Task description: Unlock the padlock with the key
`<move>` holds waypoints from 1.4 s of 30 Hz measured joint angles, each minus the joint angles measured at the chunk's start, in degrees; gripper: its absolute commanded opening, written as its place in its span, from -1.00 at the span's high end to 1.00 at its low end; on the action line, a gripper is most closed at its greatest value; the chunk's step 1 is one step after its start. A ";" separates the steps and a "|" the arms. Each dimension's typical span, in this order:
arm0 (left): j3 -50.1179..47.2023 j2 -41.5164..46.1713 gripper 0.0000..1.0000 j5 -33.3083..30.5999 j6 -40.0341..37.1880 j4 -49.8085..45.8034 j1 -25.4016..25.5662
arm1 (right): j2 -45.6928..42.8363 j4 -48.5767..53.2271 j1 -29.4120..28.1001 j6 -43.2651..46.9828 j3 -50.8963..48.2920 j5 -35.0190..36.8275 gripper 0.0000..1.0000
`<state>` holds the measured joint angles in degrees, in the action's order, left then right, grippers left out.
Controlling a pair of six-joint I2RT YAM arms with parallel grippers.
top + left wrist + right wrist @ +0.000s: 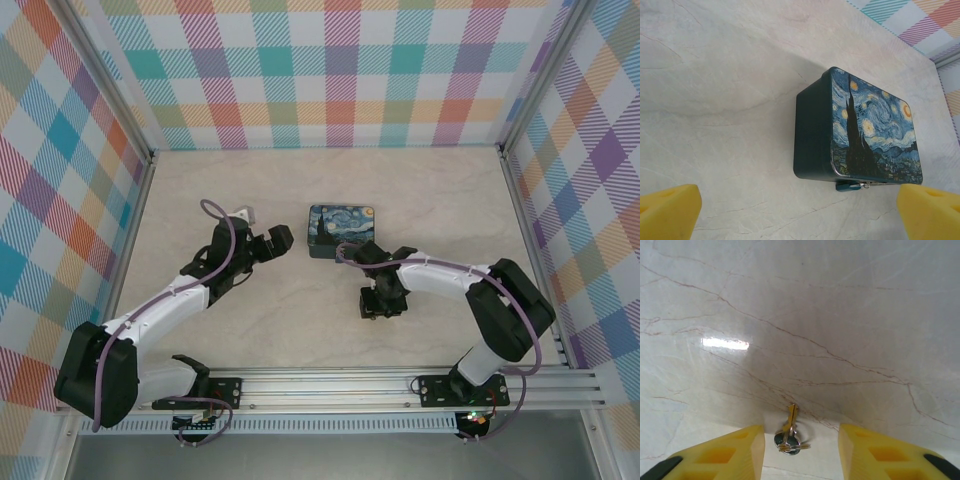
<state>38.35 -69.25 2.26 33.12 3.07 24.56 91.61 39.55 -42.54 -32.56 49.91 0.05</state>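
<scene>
Right gripper [800,429] is straddling the blurry key [790,432] at six o'clock, fingers half-spread, not gripping. Left gripper [800,200] is gaping wide, empty; the padlock [852,186] is peeking, mostly hidden, at the tin's [870,130] six o'clock.

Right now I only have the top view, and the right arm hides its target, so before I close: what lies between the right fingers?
Observer: The key lies on the table between the right gripper's fingers, touching neither.
Operator: Where is the padlock?
Observer: The left wrist view shows the padlock sticking out at the tin's lid edge.
Operator: And the left gripper?
Observer: The left gripper is open, nothing in it, facing the tin.
</scene>
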 measured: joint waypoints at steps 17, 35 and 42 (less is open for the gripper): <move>-0.09 -0.24 -1.00 0.22 0.02 0.17 -0.35 | -1.75 3.87 -0.63 -0.94 0.13 2.58 0.37; -0.07 -0.76 -1.00 0.22 0.02 0.22 -0.35 | -0.98 2.25 -0.63 -1.09 -0.24 1.97 0.46; -0.07 -0.76 -1.00 0.22 0.02 0.17 -0.35 | -0.28 1.11 -0.61 -1.14 -0.55 0.81 0.70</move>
<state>38.28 -70.02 2.48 33.15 3.25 24.21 91.33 40.66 -43.16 -33.69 49.36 0.86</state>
